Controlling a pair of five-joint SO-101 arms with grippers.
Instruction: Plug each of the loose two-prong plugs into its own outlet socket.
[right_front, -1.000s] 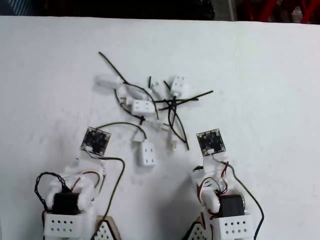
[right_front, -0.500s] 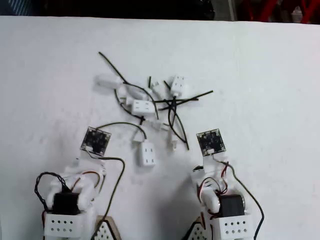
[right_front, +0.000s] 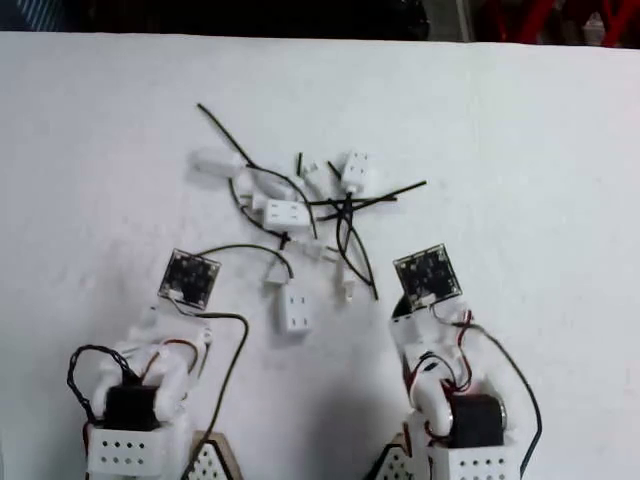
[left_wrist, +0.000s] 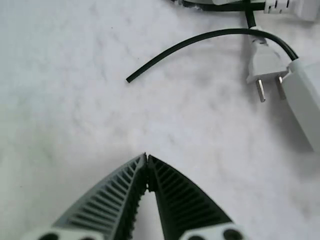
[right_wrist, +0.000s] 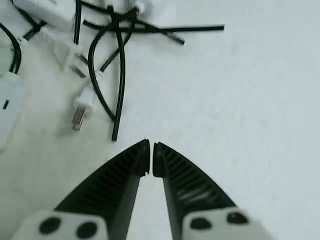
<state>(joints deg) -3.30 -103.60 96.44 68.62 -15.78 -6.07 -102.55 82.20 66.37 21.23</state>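
Several white two-prong plugs on black cords lie tangled mid-table with white outlet sockets (right_front: 287, 213). The nearest socket (right_front: 295, 307) lies between both arms, and a plug (right_front: 275, 284) lies with its prongs at its far end. In the left wrist view that plug (left_wrist: 265, 61) rests beside the socket (left_wrist: 306, 97), well ahead of my left gripper (left_wrist: 146, 161), which is shut and empty. My right gripper (right_wrist: 150, 150) is shut on nothing just above the table. A loose plug (right_wrist: 81, 111) lies ahead of it and to one side, seen from above as the plug (right_front: 347, 290).
More sockets (right_front: 355, 172) and a plug (right_front: 215, 160) sit farther back among crossing cords (right_front: 345, 215). A cut cord end (left_wrist: 129, 79) lies ahead of the left gripper. Bare white table (right_front: 540, 180) spreads to the right and left of the pile.
The right arm has swung forward and slightly right, toward the pile. The left arm has barely shifted. The plugs and sockets lie where they were.
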